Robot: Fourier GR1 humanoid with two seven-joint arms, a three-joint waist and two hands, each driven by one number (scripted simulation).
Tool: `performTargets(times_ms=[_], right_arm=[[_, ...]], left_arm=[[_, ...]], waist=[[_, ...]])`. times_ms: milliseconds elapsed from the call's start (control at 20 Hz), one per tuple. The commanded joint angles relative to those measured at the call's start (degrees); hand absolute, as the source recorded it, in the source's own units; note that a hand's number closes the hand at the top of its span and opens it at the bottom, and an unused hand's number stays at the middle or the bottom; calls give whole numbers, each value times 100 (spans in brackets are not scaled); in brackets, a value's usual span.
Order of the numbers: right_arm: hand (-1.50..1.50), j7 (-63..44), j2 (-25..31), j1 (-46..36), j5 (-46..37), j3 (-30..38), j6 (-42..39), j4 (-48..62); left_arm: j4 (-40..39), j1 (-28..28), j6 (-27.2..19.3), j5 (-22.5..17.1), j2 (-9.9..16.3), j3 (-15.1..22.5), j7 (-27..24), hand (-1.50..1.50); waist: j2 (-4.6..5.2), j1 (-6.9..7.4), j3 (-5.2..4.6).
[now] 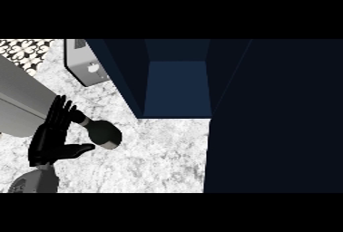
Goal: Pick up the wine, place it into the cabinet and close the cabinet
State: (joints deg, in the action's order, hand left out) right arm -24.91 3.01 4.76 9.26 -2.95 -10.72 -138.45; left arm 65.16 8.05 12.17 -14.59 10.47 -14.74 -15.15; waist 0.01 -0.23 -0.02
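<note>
**Marble counter, wine standing upright, cabinet waiting open**

Marbled white stone is carrying the wine (100,130) — a dark bottle standing upright, neck showing up-left toward the fingers of the left hand (52,136). That hand is standing just beside the bottle with its fingers straight and spread and its thumb pointing toward the bottle's body; nothing is curling round the glass, so the bottle is not yet held. The right hand is not showing anywhere.

Ahead and to the right, the cabinet (178,86) is standing open, its blue inside lit, and its dark door (275,118) is filling the right of the view.

Risk, as I judge it: an upright bottle could tip over — a nudge from those straight fingers, before the thumb is closing in, could send it over onto the counter (161,158) and away from reach. The open door may also be crowding the path in.
</note>
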Motion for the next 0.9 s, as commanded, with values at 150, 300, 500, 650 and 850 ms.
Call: performTargets(times_ms=[150,300,500,650,850], right_arm=[[-150,-140,-286,-193,-527,-597,331,-34],[-150,-330,131,-400,514,490,79,25],[-150,-60,13,43,300,328,-63,-70],[-150,-8,-167,-110,-95,-66,73,-74],[-150,12,-26,-332,39,232,17,174]], left_arm=[[-1609,566,425,178,197,-78,-940,-150],[-1659,261,303,375,-43,114,-1240,-150],[-1805,568,216,288,28,101,-986,-150],[-3009,964,397,478,115,5,-1871,-150],[-3827,1370,417,506,164,-86,-2229,-150]], waist=[[6,-9,-2],[4,1,1],[-1,-2,2],[6,-21,-1],[11,-25,-2]])
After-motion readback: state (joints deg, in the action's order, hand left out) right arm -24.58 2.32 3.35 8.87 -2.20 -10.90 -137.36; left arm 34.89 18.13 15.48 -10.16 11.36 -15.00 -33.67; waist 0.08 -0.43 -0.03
